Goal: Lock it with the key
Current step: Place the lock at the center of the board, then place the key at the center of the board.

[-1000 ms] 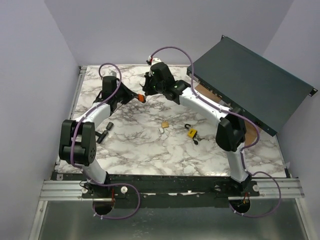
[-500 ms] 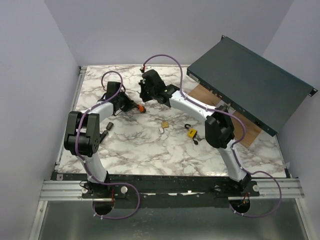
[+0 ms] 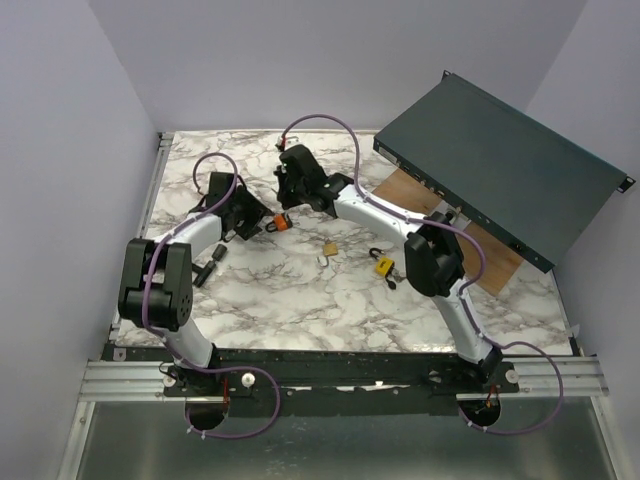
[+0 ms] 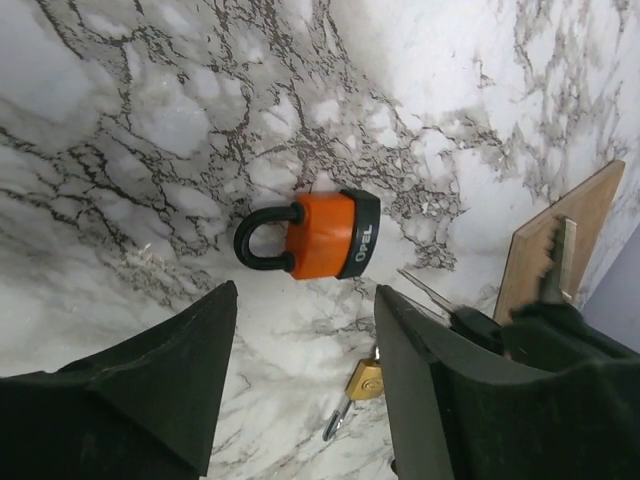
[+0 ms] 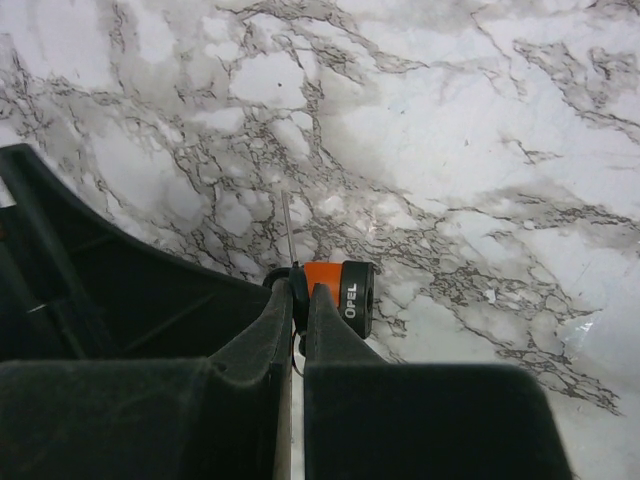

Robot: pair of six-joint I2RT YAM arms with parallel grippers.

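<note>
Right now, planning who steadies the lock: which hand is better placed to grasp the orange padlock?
Left. The left hand is open, the orange padlock lying free just ahead of its gap; the right hand is shut on the key.

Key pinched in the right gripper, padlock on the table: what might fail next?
The orange padlock lies loose on the marble table; the left gripper is open and apart from it, so a push from the key may just slide it away. The right gripper crowds the same spot and may knock the left one.
</note>
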